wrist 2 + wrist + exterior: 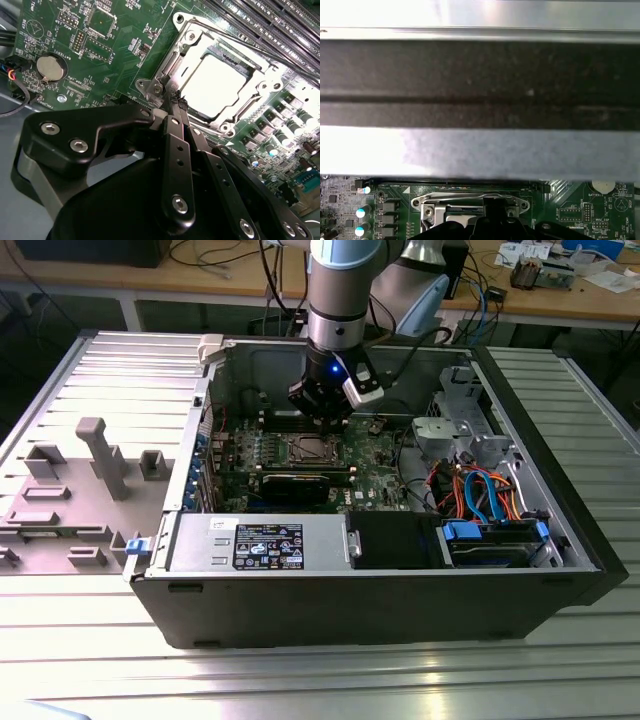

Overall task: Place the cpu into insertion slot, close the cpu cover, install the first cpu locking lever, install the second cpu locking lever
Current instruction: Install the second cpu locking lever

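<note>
The cpu (215, 85) lies flat in the insertion slot (305, 448) of the green motherboard, its silver top bright. Around it the cpu cover (197, 37) lies down as a silver frame. A thin locking lever rod (250, 47) runs along the side of the frame that faces the memory slots. My gripper (177, 104) is shut, and its black fingertips touch the socket's rim at one corner. Whether anything is pinched between them I cannot tell. In the exterior view the gripper (322, 418) hangs inside the open case just behind the socket. The first wrist view has the socket (470, 205) under the gripper.
Long black memory slots (270, 25) run beside the socket, and a coin battery (50, 67) sits on the board. The case holds a power supply (270, 545), a blue drive bay (490, 540) and loose cables (470, 485). A grey fixture (100, 455) stands at the exterior view's left.
</note>
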`<state>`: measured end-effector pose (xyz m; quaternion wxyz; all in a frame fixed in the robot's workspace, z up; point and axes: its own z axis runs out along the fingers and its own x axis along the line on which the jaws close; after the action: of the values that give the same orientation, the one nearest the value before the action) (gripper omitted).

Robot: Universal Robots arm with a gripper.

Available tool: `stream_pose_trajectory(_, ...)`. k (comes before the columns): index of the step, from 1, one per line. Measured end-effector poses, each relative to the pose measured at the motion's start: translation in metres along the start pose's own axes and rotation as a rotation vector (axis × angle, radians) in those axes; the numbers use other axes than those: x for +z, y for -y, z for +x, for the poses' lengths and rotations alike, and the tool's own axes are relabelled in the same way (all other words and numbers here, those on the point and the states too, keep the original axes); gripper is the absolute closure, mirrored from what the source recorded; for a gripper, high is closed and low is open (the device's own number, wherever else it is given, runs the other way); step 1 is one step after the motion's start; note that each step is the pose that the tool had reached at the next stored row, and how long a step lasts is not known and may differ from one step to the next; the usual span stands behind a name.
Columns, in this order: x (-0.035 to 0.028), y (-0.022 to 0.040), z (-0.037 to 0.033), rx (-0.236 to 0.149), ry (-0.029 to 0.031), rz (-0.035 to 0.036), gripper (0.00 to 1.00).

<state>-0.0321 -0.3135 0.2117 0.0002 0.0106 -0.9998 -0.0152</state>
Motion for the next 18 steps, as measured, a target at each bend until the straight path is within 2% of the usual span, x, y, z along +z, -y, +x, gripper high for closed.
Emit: stream_pose_trajectory(18,-0.0002,0.0062,0.0001,0.000,0.0000,-0.0001,0.89)
